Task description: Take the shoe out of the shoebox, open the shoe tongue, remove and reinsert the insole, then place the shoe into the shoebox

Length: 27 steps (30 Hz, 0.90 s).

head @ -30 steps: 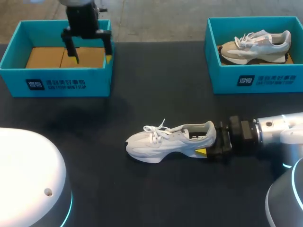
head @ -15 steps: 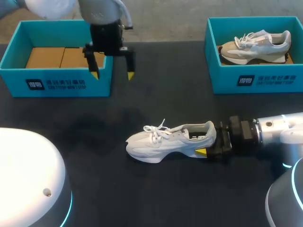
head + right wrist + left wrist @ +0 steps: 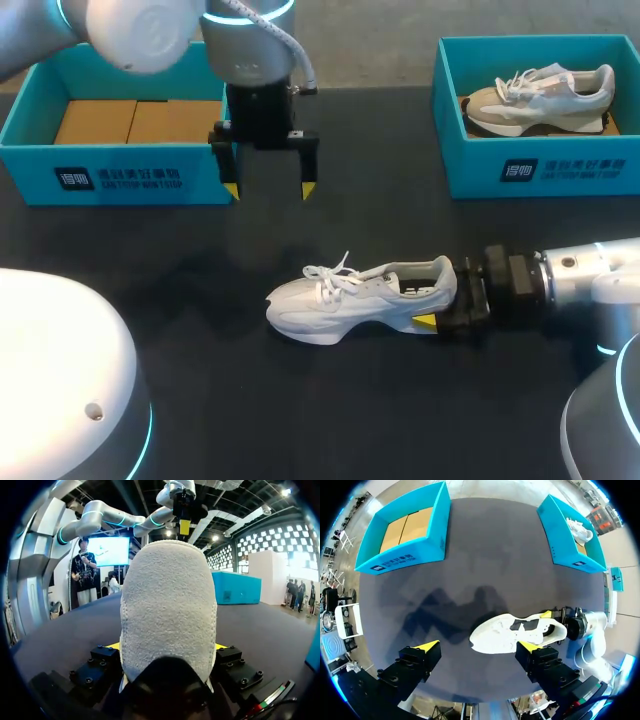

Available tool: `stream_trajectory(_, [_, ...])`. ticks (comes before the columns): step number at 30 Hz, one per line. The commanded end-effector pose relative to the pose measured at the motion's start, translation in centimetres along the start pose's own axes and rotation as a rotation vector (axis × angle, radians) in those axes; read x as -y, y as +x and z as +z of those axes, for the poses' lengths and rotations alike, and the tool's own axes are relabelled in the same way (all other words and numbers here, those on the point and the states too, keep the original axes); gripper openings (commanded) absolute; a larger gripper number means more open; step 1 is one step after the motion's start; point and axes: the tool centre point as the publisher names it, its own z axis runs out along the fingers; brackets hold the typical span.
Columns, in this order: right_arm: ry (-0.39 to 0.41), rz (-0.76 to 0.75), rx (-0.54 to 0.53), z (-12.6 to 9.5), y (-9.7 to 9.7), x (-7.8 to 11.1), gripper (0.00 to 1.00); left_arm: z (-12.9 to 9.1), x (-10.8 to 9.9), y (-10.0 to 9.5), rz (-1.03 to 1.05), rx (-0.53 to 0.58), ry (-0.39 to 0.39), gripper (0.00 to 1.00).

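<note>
A white shoe (image 3: 350, 298) lies on its sole on the dark table, toe to the left. My right gripper (image 3: 441, 300) comes in from the right and is shut on its heel. In the right wrist view the grey heel (image 3: 167, 605) fills the gap between both fingers. My left gripper (image 3: 270, 189) hangs open above the table, between the left shoebox (image 3: 120, 180) and the shoe. In the left wrist view the shoe (image 3: 515, 630) lies below the left gripper (image 3: 479, 646), with nothing between its fingers. The left shoebox holds only brown cardboard.
A second teal box (image 3: 540, 170) at the back right holds a tan and white shoe (image 3: 540, 95). The white dome of a robot base (image 3: 60, 380) sits at the front left. Bare dark table lies left of and in front of the white shoe.
My left arm has moved from over the left shoebox to the right and nearer, out over the table toward the shoe, still open. The right gripper and shoe have not moved.
</note>
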Motion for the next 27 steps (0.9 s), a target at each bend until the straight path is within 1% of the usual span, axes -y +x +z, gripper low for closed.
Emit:
stream_trajectory(1, [0.002,-0.001,0.002,0.1,0.0,0.2,0.0,0.0,0.1,0.2,-0.001,0.003,-0.002,1.0])
stream_trajectory(11, [0.002,-0.001,0.002,0.1,0.0,0.2,0.0,0.0,0.1,0.2,-0.001,0.003,-0.002,1.0])
stream_trajectory(12, [0.002,-0.001,0.002,0.1,0.0,0.2,0.0,0.0,-0.1,0.6,0.003,-0.007,0.001,1.0])
stream_trajectory(18, [0.002,-0.001,0.002,0.1,0.0,0.2,0.0,0.1,-0.8,4.2,0.073,-0.003,-0.059,1.0])
stream_trajectory(23, [0.002,-0.001,0.002,0.1,0.0,0.2,0.0,0.5,-1.3,6.6,0.132,0.04,-0.078,1.0])
stream_trajectory(27, [0.002,-0.001,0.002,0.1,0.0,0.2,0.0,1.4,-1.8,8.3,0.172,0.064,-0.118,1.0])
